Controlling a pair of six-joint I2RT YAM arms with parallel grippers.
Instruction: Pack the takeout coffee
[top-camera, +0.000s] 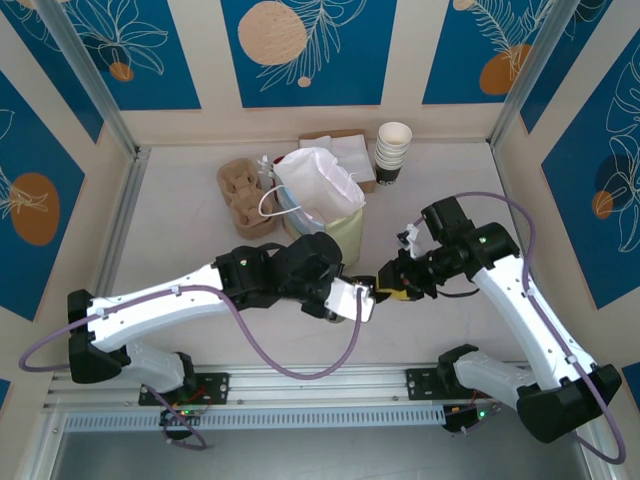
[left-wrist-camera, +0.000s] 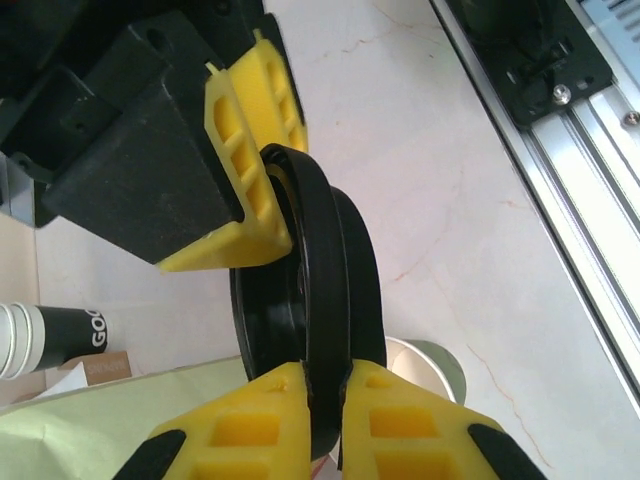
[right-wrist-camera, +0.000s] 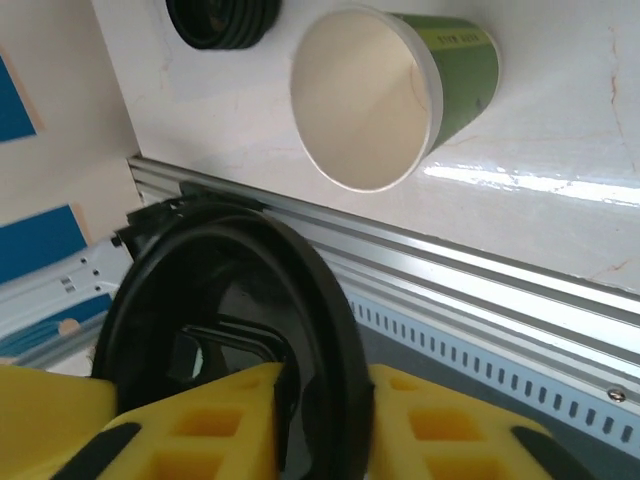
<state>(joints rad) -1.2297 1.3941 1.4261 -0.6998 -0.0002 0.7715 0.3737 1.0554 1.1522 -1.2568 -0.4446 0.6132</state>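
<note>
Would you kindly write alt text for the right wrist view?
A round black lid stands on edge between the yellow jaws of the right gripper. Beyond it, an open olive-green paper cup and a stack of black lids sit on the table.

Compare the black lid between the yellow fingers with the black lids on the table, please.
The gripped lid is single; the lid stack is several nested. The gripped lid stands on edge between fingers, off the table; the lid stack lies flat on it. Both are round and black.
</note>
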